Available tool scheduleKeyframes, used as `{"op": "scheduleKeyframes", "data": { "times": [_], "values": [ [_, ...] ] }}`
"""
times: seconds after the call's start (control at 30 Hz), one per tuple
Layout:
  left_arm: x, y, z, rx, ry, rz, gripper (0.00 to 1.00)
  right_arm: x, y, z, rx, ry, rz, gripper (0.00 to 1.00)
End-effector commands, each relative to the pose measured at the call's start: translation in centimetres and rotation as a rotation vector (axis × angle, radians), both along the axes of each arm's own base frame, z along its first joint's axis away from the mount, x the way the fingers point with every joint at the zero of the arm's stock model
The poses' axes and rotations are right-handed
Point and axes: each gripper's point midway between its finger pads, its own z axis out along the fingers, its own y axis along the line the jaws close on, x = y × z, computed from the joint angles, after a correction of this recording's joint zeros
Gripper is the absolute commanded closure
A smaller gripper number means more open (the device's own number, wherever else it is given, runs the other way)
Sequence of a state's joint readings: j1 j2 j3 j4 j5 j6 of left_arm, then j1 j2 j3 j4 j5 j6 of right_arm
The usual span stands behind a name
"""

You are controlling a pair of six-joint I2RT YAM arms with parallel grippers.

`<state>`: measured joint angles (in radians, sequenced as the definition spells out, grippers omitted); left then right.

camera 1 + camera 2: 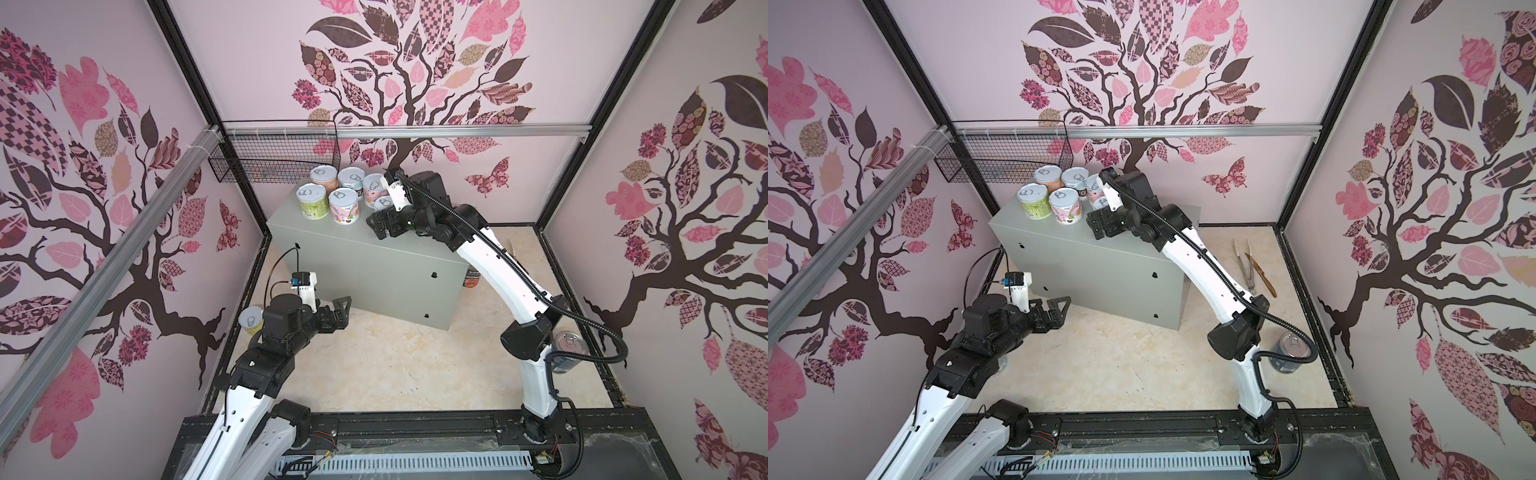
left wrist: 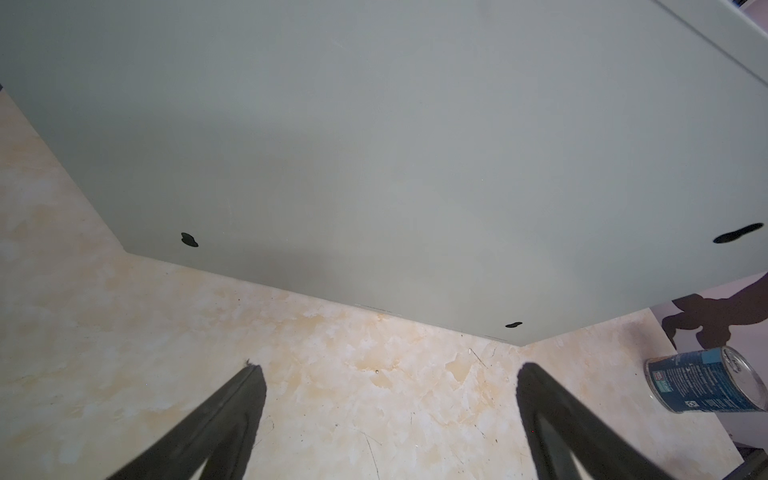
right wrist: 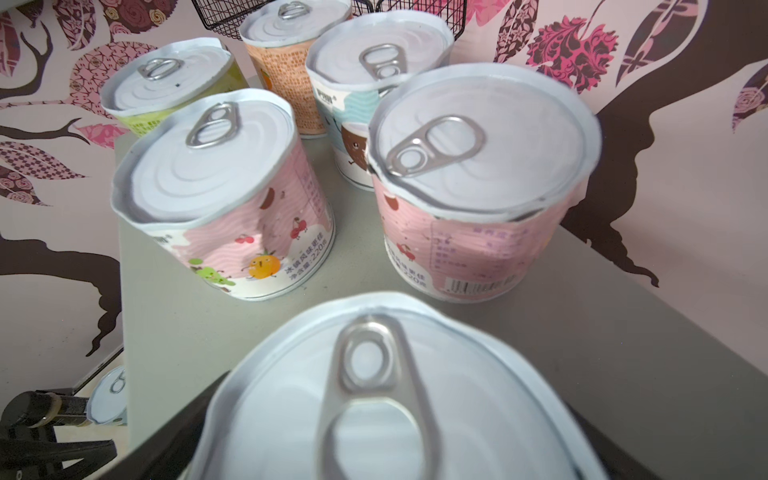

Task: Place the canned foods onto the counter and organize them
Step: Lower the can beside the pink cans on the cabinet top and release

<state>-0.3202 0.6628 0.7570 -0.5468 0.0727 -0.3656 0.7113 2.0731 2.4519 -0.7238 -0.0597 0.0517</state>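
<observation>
The counter (image 1: 374, 270) (image 1: 1100, 266) is a grey metal box, and several short cans stand grouped at its far left corner. Among them are a green can (image 1: 311, 201) (image 3: 166, 83) and a pink can (image 1: 344, 205) (image 3: 224, 187). My right gripper (image 1: 380, 212) reaches over the counter top, open, its fingers (image 3: 174, 432) on either side of the nearest short can (image 3: 374, 415) (image 1: 384, 203), which stands on the counter. My left gripper (image 1: 343, 312) (image 2: 390, 368) hovers open and empty over the floor, facing the counter's front (image 2: 374, 145). Beside the left arm a yellow-labelled can (image 1: 251, 320) stands on the floor.
A tall blue can (image 1: 567, 349) (image 1: 1289, 351) (image 2: 706, 380) stands on the floor by the right arm. A dark-labelled can (image 1: 471, 280) sits at the counter's right end. Tongs (image 1: 1246, 266) and a knife (image 1: 1262, 278) lie on the floor. A black wire basket (image 1: 274, 158) hangs behind the cans.
</observation>
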Motion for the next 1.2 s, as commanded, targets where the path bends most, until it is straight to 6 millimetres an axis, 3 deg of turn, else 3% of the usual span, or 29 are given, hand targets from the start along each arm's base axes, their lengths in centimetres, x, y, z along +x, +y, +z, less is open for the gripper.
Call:
{"op": "scheduleKeyframes", "data": {
  "times": [0.0,0.17,0.3,0.47,0.57,0.73,0.87,1.17],
  "values": [
    [0.1,-0.1,-0.6,0.000,0.001,-0.009,0.02,-1.0,0.0,3.0,0.056,-0.054,0.028,0.00],
    [0.3,-0.1,-0.9,0.005,0.011,-0.004,0.02,-2.3,-1.2,6.6,0.086,-0.131,0.040,0.00],
    [0.3,0.0,-0.9,0.006,0.010,-0.001,0.02,-3.4,-2.7,8.3,0.109,-0.148,0.032,0.00],
    [0.3,0.0,-1.1,0.006,0.018,-0.002,0.02,-5.1,-6.3,9.7,0.218,-0.137,0.034,0.00],
    [0.3,0.0,-1.1,0.006,0.018,-0.003,0.02,-6.2,-9.1,10.4,0.321,-0.134,0.059,0.08],
    [0.4,-0.2,-1.4,0.005,0.029,-0.010,0.02,-5.8,-12.2,8.4,0.370,-0.083,0.087,0.37],
    [0.4,-0.7,-1.7,-0.008,0.042,-0.030,0.02,-5.5,-12.3,6.3,0.325,-0.080,0.115,0.42],
    [0.6,-0.8,-2.2,-0.001,0.065,-0.032,0.02,-5.0,-10.2,2.9,0.284,-0.037,0.235,0.45]
  ]
}}
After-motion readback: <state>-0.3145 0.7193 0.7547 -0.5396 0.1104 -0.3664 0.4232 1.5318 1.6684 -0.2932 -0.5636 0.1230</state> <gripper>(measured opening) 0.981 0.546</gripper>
